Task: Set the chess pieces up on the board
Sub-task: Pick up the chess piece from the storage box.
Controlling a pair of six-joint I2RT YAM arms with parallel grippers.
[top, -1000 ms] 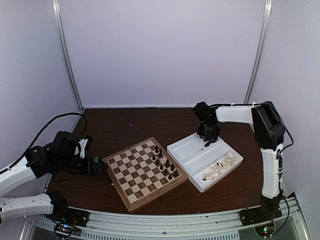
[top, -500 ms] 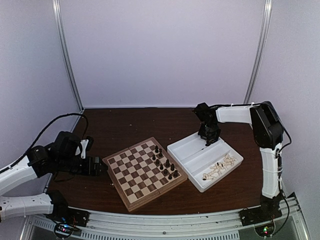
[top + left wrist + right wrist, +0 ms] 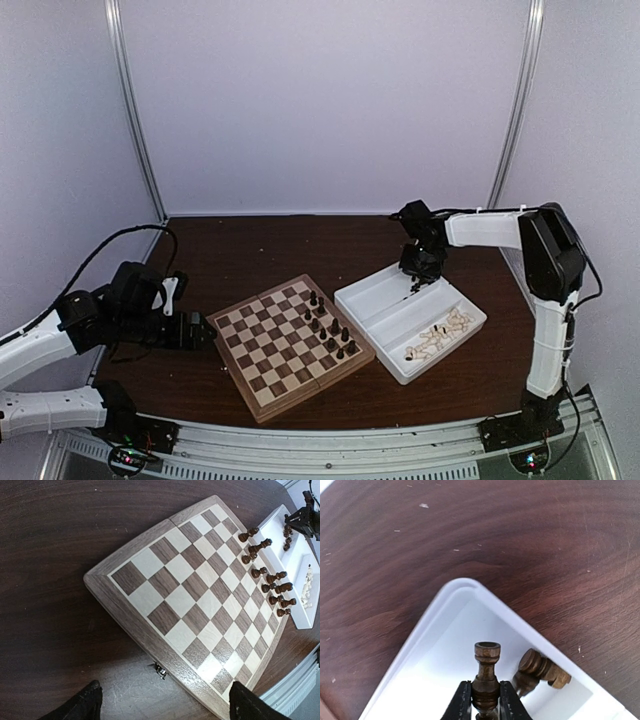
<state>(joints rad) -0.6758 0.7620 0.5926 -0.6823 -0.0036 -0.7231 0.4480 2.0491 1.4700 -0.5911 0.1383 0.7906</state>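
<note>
I've got the right gripper [image 3: 485, 700] pinching a dark chess piece [image 3: 486, 667] at the far corner of the white tray [image 3: 445, 605] — two more pieces [image 3: 540, 670] lie beside it. The left gripper [image 3: 165, 702] is spread wide near the board [image 3: 180, 600] — a row of dark pieces [image 3: 265, 575] stands along its right side.

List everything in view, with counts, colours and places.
board: one, tan and brown checks, left of the tray
dark pieces on board: about ten, dark brown, along its tray-side edge
held dark piece: one, dark brown, upright at the tray's far corner
loose dark pieces: apparently two, dark brown, lying beside it
pale pieces: heap, cream, tray's near compartment
tray: one, white, right of board
table: one, dark brown
left claw: open, by board's left corner
right claw: shut on held dark piece
</note>
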